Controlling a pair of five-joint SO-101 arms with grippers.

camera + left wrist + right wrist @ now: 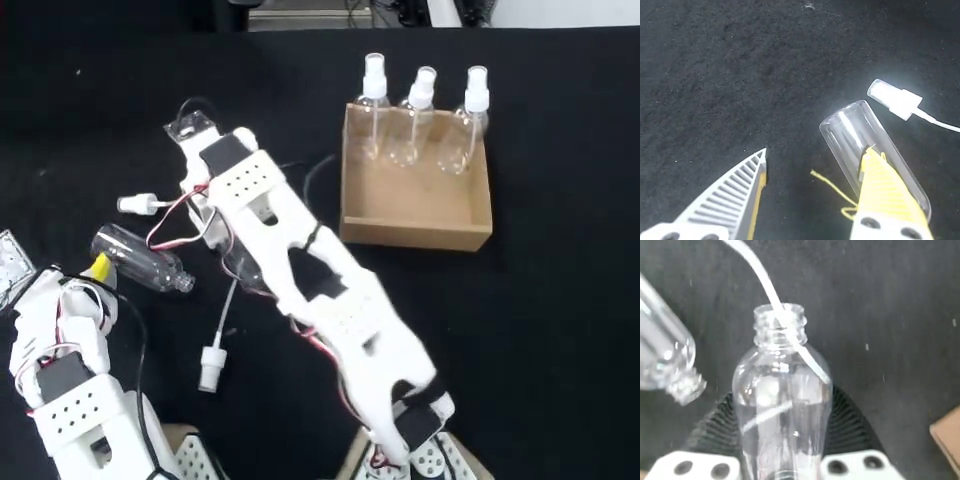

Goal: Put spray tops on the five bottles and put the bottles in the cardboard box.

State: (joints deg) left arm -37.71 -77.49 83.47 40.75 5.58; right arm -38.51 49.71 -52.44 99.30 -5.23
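The black surface [540, 330] is carrying the cardboard box [415, 236], with three capped bottles [372, 110] standing inside. The right claw [784, 415] is clamping an uncapped bottle [780, 365]. The left claw [815, 155] is gaping apart at a lying bottle [855, 130].

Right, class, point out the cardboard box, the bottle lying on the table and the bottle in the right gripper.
cardboard box [415, 236], high view, front wall.
lying bottle [140, 258], high view, mid body.
gripped bottle [785, 435], right wrist view, body below neck.

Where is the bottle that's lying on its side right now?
In the high view the lying bottle rests on the black table, left of the cardboard box, its base beside the left gripper, a loose spray top nearby.
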